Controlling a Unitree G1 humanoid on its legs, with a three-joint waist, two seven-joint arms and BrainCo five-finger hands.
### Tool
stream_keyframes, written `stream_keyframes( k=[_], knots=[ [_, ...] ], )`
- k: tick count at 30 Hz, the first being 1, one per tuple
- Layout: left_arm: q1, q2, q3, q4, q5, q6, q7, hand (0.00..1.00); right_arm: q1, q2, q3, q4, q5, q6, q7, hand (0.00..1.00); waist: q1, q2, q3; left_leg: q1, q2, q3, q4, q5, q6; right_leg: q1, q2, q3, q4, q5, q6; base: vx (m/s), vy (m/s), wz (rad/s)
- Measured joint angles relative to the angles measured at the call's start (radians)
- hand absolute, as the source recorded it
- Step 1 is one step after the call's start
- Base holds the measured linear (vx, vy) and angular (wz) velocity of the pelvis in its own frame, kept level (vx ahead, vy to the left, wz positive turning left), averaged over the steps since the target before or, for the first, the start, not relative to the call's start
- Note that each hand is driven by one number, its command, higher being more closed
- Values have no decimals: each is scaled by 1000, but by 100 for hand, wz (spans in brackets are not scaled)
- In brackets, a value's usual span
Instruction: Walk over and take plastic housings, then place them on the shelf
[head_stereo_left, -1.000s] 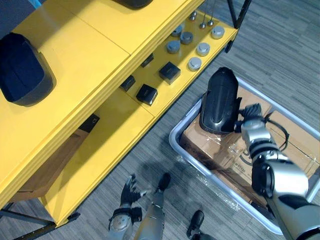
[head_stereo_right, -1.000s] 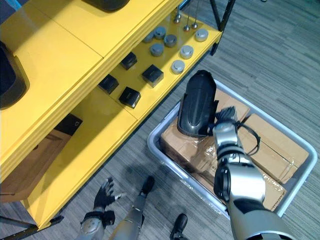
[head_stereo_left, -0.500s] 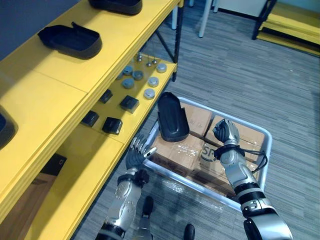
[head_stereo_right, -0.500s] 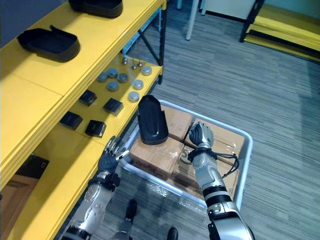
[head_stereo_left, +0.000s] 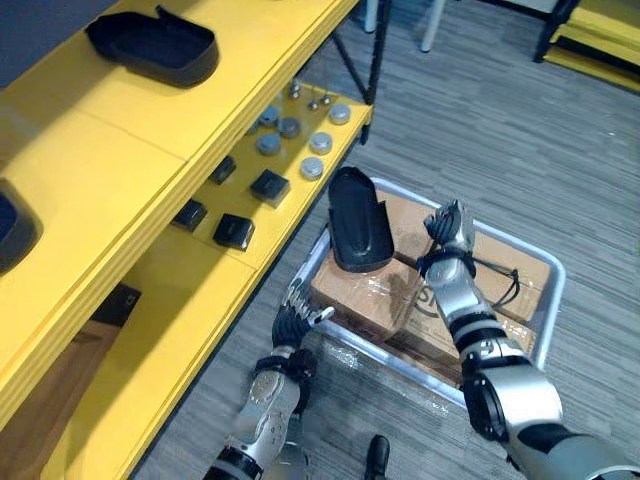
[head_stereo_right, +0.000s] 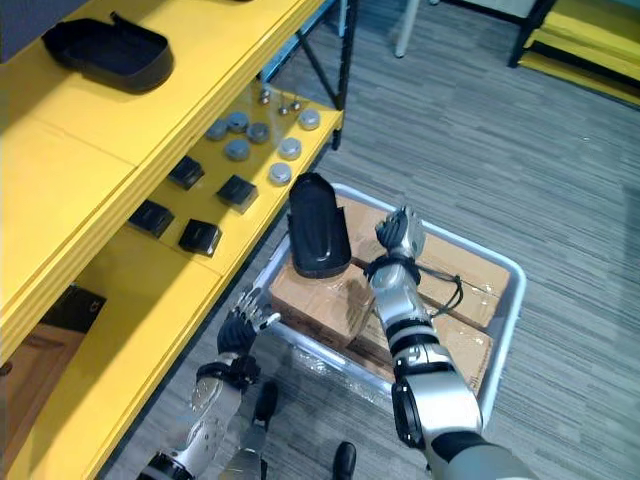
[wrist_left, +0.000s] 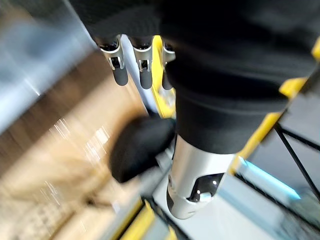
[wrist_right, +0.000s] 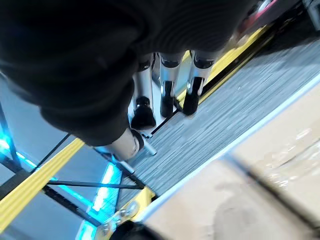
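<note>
Two black plastic housings rest on the top board of the yellow shelf (head_stereo_left: 120, 170) at the left. The far housing (head_stereo_left: 152, 46) lies open side up, and the near housing (head_stereo_left: 14, 226) is cut off by the edge of the view. On the lower board sit several small black boxes (head_stereo_left: 233, 231) and, farther along, a cluster of grey round discs (head_stereo_left: 312, 168).

Low in the head views, the left hand (head_stereo_left: 295, 310) hangs between the lower board's front edge and the near corner of a pale crate (head_stereo_left: 552, 290). Its fingers (wrist_left: 119, 70) are straight and spread, holding nothing.

The crate stands on the grey striped floor (head_stereo_left: 480, 110) and is packed with cardboard boxes (head_stereo_left: 365, 295) under clear film. A third housing (head_stereo_left: 358, 222) lies on those boxes, at the side of the crate nearest the shelf.

Just to its right, not touching it, the right hand (head_stereo_left: 449, 228) is raised over the boxes. Its fingers (wrist_right: 167, 95) are loosely straight and empty.
</note>
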Motion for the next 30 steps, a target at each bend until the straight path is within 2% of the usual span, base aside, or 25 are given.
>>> stream_keyframes(
  k=[2, 7, 9, 11, 19, 20, 26, 30],
  knots=[
    [34, 0, 0, 0, 21, 3, -1, 0, -83, -58, 0, 70, 9, 0, -7, 0, 26, 3, 36, -26, -6, -25, 0, 1, -1, -21, -2, -25, 15, -10, 2, 28, -35, 32],
    [87, 7, 2, 0, 56, 15, -5, 0, -165, -158, 3, 173, 44, 0, -19, 0, 58, 17, 77, -67, -35, -65, 0, 11, 5, -46, -22, -68, 29, -30, 13, 65, -27, 29],
    [97, 8, 3, 0, 57, 19, -6, 0, -184, -180, 4, 218, 49, 0, -18, 0, 62, 22, 86, -75, -45, -78, 0, 12, 6, -48, -29, -80, 29, -35, 16, 101, -40, 25],
    [100, 3, 2, -1, 61, 20, -12, 0, -194, -215, 8, 261, 48, 2, -18, 0, 78, 28, 99, -84, -54, -91, 1, 13, 6, -49, -35, -100, 29, -44, 20, 114, -80, 23],
    [123, -17, 1, -4, 61, 22, -26, 0, -222, -272, 84, 351, 47, 25, 6, 0, 105, 49, 117, -139, -58, -117, 0, 15, 5, -103, -36, -126, 50, -56, 19, 65, -76, 9],
    [123, -20, 1, -4, 61, 22, -26, 0, -222, -278, 84, 355, 47, 23, 6, 100, 105, 53, 124, -143, -59, -122, 0, 15, 5, -105, -36, -127, 51, -57, 19, 61, -88, 6],
    [118, -32, 2, -4, 61, 23, -27, 0, -224, -327, 101, 368, 38, 21, 16, 100, 109, 55, 128, -153, -62, -134, 0, 15, 5, -116, -38, -134, 64, -69, 20, 39, -79, 5],
    [120, -34, 13, -5, 61, 33, -33, 0, -223, -358, 85, 368, 2, 22, 69, 100, 111, 55, 128, -148, -64, -136, 1, 15, 5, -117, -42, -137, 80, -83, 20, 40, -96, 4]
  ],
)
